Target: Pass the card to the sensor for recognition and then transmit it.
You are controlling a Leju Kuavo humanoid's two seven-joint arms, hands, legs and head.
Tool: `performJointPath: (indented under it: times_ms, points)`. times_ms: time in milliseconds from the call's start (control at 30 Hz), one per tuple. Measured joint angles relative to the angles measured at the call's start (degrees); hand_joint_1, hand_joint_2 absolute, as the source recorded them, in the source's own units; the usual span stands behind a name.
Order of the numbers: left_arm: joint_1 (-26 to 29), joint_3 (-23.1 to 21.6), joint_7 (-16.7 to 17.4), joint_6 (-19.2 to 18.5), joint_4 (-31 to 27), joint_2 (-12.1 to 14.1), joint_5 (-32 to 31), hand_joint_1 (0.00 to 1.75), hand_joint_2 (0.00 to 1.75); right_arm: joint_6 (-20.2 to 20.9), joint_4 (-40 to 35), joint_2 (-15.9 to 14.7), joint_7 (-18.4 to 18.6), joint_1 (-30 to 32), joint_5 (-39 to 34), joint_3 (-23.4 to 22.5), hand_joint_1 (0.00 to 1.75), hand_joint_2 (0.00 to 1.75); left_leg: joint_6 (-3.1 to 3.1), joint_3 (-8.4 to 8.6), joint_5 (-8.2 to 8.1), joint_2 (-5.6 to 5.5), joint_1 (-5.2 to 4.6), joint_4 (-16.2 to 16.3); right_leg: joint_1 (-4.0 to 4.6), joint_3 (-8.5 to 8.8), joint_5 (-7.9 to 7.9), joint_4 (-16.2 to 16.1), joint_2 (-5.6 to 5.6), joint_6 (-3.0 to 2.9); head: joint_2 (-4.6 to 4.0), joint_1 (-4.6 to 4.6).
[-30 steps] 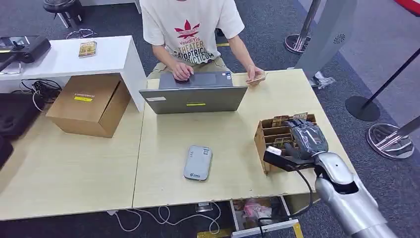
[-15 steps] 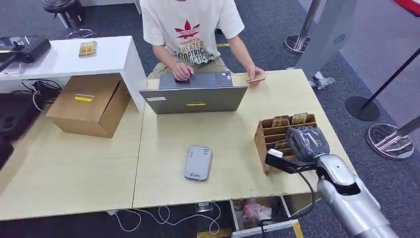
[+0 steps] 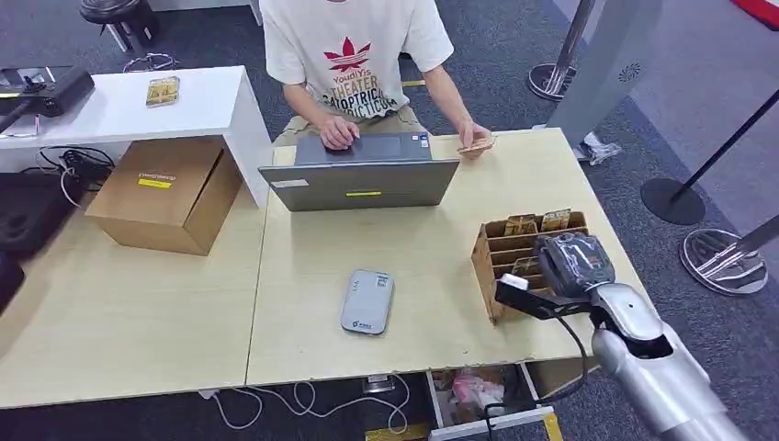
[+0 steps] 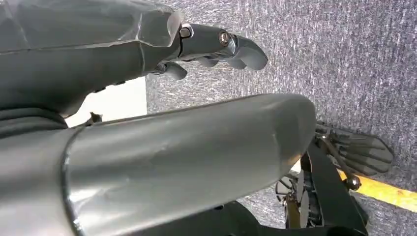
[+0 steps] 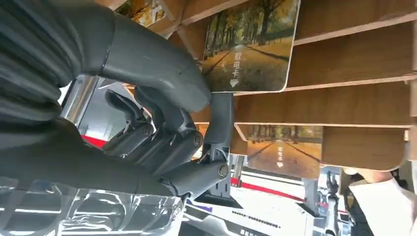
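Clearance, desk between card rack and reader

Bare desktop (image 3: 432,266) lies open from card rack (image 3: 501,248) to grey reader (image 3: 367,301); laptop (image 3: 360,184) blocks the far side, cardboard box (image 3: 165,193) the left.

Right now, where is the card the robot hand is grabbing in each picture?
Head view: hidden behind the right robot hand at the brown wooden card rack.
Left wrist view: not in it.
Right wrist view: tree-lined road picture card, pinched at its edge.
Shared landmark: the rack.

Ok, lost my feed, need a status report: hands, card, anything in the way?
Right hand pinching card at wooden rack. Left hand hanging, holds nothing. Card not yet out. Sensor path open on table.
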Motion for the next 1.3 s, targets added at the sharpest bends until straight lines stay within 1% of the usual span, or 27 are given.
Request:
performJointPath:
  times_ms: [167,333,500,567,600,633,667,700,733,1300]
  points:
    - [0.0,0.0,0.0,-0.07,0.0,0.15,-0.05,0.0,0.0,-0.35,-0.04,-0.61,0.09,0.0,-0.44,-0.02,1.73,1.75,0.0,0.0,0.0,0.0,0.0,0.0,0.0,0.0,0.0,0.0,0.0,0.0,0.0,0.02]
    - [0.0,0.04,0.0,-0.07,0.0,0.15,-0.18,0.0,0.0,-1.62,-0.07,-0.61,0.22,-0.22,0.11,0.0,1.75,1.75,0.0,-0.02,0.0,0.0,0.0,0.0,0.0,0.0,0.0,0.01,0.0,0.0,0.0,0.0]
    - [-0.02,0.09,0.0,-0.02,0.0,0.15,-0.18,0.0,0.0,-2.05,-0.07,-0.55,0.46,-0.95,0.83,0.02,1.73,1.75,0.0,-0.03,0.0,-0.01,0.0,0.0,0.0,0.0,0.0,0.01,0.0,0.0,0.0,0.02]
    - [-0.03,0.13,0.04,0.0,0.0,0.15,-0.18,0.0,0.0,-2.05,-0.07,-0.51,0.59,-1.23,1.16,0.02,1.36,1.75,0.0,-0.03,0.0,-0.01,0.0,0.0,0.0,0.0,0.0,0.01,-0.01,0.0,0.0,0.0]
    - [-0.03,0.15,0.04,0.0,0.0,0.15,-0.18,0.0,0.0,-2.05,-0.07,-0.5,0.59,-1.31,1.2,0.02,1.36,1.75,0.0,-0.03,0.0,-0.01,0.0,0.0,0.0,0.0,0.0,0.01,-0.01,0.0,0.0,0.02]
    - [-0.03,0.17,0.11,0.02,0.0,0.15,-0.18,0.0,0.0,-2.05,-0.07,-0.5,0.59,-1.35,1.2,0.02,0.59,1.75,0.0,-0.04,0.0,-0.02,0.0,0.0,0.0,0.0,0.0,0.01,-0.02,0.0,0.0,0.02]
    - [-0.03,0.2,0.22,0.06,0.0,0.15,-0.18,0.0,0.0,-2.05,-0.07,-0.46,0.63,-1.37,1.22,0.02,0.03,1.75,0.0,-0.04,0.0,-0.02,0.0,0.0,0.0,0.0,0.0,0.01,-0.02,0.0,0.0,0.02]
    - [-0.03,0.28,0.22,0.09,0.0,0.15,-0.18,0.0,0.0,-2.05,-0.07,-0.42,0.68,-1.38,1.22,0.02,0.03,1.75,0.0,-0.04,0.0,-0.02,0.0,0.0,0.0,0.0,0.0,0.01,-0.02,0.0,0.0,0.02]
    - [-0.03,0.35,0.33,0.09,0.0,0.15,-0.18,0.0,0.0,-2.05,-0.07,-0.37,0.7,-1.38,1.25,0.02,0.0,1.75,0.0,-0.04,0.0,-0.02,0.0,0.0,0.0,0.0,0.0,0.01,-0.02,0.0,0.0,0.0]
    - [-0.05,1.01,0.44,0.5,0.0,0.13,-0.55,0.0,0.0,-1.62,-0.18,0.74,1.53,-1.36,2.45,0.24,0.0,1.75,0.0,-0.02,0.0,-0.01,0.0,0.0,0.0,0.0,0.0,0.01,-0.01,0.0,0.0,0.02]
